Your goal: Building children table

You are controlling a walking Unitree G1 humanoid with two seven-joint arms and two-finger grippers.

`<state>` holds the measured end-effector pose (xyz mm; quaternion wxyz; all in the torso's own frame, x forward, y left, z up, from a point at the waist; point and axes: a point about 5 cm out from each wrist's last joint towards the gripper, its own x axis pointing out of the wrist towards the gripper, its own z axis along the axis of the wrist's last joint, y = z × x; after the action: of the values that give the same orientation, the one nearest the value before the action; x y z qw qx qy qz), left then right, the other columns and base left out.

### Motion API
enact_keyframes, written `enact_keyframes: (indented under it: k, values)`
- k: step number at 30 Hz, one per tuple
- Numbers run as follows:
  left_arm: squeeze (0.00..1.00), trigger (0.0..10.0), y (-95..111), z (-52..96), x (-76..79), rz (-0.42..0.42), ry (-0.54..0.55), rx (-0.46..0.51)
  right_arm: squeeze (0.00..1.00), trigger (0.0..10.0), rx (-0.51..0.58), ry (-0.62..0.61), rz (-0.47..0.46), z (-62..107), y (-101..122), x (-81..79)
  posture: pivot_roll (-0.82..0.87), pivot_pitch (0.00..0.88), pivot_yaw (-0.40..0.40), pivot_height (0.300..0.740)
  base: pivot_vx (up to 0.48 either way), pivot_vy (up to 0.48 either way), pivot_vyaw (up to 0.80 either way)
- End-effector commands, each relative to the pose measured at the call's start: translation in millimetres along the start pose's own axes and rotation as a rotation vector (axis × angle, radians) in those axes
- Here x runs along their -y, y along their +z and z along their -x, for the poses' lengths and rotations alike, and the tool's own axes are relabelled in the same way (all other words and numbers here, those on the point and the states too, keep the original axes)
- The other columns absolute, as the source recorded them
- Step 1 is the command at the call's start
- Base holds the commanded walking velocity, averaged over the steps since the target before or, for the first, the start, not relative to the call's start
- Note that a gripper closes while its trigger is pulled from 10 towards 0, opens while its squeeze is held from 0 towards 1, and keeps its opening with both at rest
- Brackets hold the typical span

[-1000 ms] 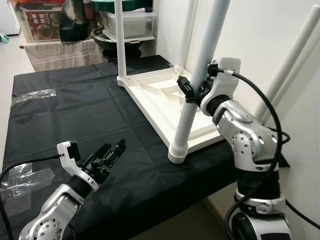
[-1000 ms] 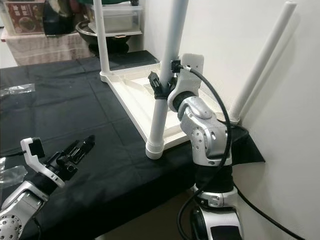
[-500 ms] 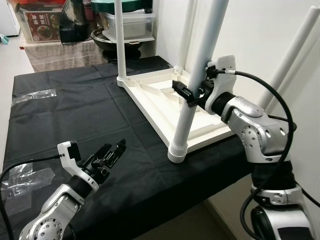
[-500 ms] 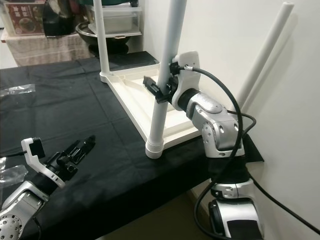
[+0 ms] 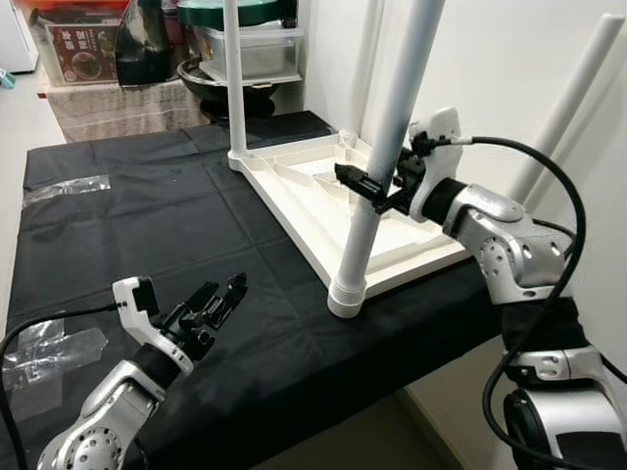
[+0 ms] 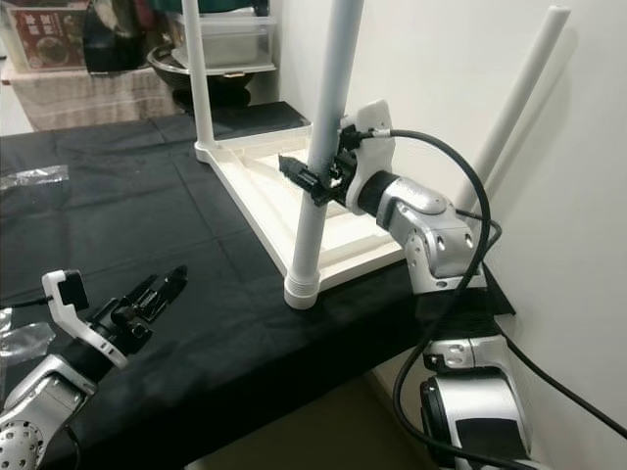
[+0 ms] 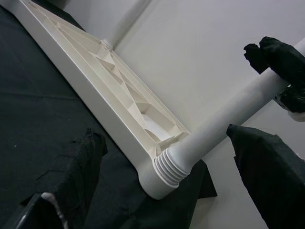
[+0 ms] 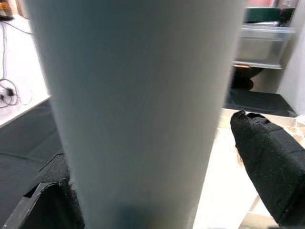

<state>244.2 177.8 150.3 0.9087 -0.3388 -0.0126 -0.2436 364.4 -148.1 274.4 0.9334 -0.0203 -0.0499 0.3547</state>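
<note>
Open around the near white table leg (image 5: 380,176), my right gripper (image 5: 376,188) seems to be screwing it into the upturned tabletop (image 5: 323,201) on the black-draped table (image 5: 147,225); next, regrip and twist; left gripper (image 5: 217,297) hovers parted.

This looks like a home: in the upper left stand a plastic storage box (image 5: 253,47), a dark pan (image 5: 211,76) and a printed carton (image 5: 80,44).

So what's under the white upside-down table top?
A black cloth lies under the table top and spreads out around it. Whatever is beneath the cloth is covered.
</note>
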Motion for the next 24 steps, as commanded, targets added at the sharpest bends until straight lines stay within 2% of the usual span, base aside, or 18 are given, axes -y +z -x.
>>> enact_keyframes:
  k: [1, 10, 18, 24]
  values:
    - [0.00, 10.0, -3, 0.7, -2.1, -0.006, 0.003, -0.031, 0.00, 10.0, -0.010, 0.060, -0.002, 0.0, 1, 4.4, 0.05, 0.000, -0.081, 0.740, 0.000, 0.000, 0.00]
    - [0.00, 10.0, -3, 3.8, -2.0, -0.008, 0.008, -0.031, 0.00, 10.0, -0.011, 0.097, -0.009, -2.2, -2, 11.1, 0.05, 0.000, -0.085, 0.740, 0.000, 0.000, 0.00]
    - [0.00, 10.0, -3, 3.4, -1.1, -0.004, 0.002, -0.029, 0.00, 10.0, 0.031, 0.162, -0.039, -4.7, 0, 20.8, 0.06, 0.000, -0.091, 0.740, 0.000, 0.000, 0.00]
    - [0.00, 10.0, -3, 3.1, -0.4, -0.003, -0.002, -0.028, 0.00, 10.0, 0.025, 0.188, -0.015, -5.3, -1, 22.2, 0.06, 0.000, -0.097, 0.740, 0.000, 0.000, 0.00]
